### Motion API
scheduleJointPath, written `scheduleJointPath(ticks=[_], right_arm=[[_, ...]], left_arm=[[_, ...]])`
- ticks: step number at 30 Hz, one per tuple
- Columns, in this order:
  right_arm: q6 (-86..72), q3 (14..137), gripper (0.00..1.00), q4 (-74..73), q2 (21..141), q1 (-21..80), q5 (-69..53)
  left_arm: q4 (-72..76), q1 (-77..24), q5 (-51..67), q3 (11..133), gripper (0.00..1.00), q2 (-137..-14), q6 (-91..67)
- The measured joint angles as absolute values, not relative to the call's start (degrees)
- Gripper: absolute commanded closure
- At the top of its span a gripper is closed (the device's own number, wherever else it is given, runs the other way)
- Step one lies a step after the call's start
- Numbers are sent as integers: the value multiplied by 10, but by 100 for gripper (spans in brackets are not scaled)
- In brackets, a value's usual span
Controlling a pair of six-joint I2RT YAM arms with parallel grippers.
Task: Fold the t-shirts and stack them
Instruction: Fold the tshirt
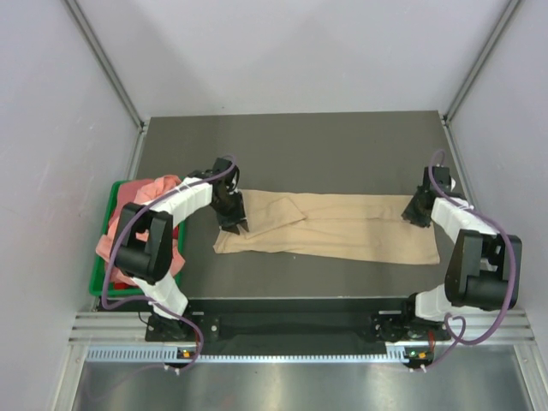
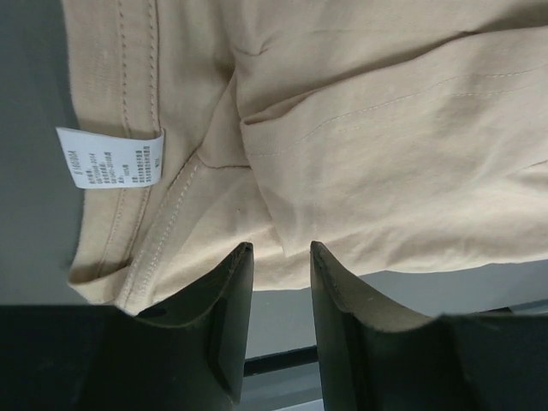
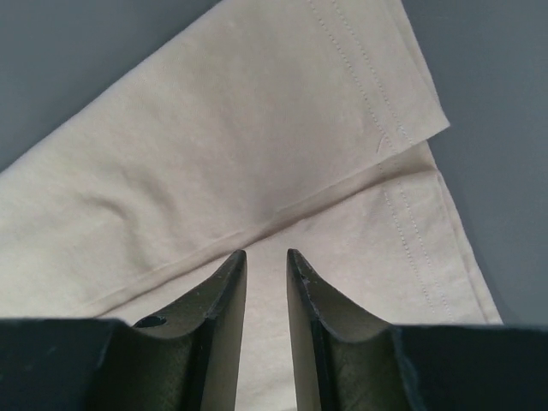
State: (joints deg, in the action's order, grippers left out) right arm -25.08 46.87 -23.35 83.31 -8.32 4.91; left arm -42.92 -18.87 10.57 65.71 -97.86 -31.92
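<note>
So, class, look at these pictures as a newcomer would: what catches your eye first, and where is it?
A tan t-shirt, folded into a long strip, lies across the dark table, with the left claw at its left end and the right claw at its right end. At the table's left edge, a green bin holds salmon-pink shirts.

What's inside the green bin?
Pink shirts heaped up, spilling over the green bin. The left arm and the heap hide its bottom.
</note>
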Motion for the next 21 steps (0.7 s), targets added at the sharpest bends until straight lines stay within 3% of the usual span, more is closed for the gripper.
scheduleJointPath(ticks=[17, 21], right_arm=[[-251, 465, 72, -225, 832, -104, 54], [-251, 465, 72, -223, 832, -104, 54]], left_arm=[[-336, -190, 126, 602, 68, -979, -372], [-330, -190, 124, 599, 82, -979, -378]])
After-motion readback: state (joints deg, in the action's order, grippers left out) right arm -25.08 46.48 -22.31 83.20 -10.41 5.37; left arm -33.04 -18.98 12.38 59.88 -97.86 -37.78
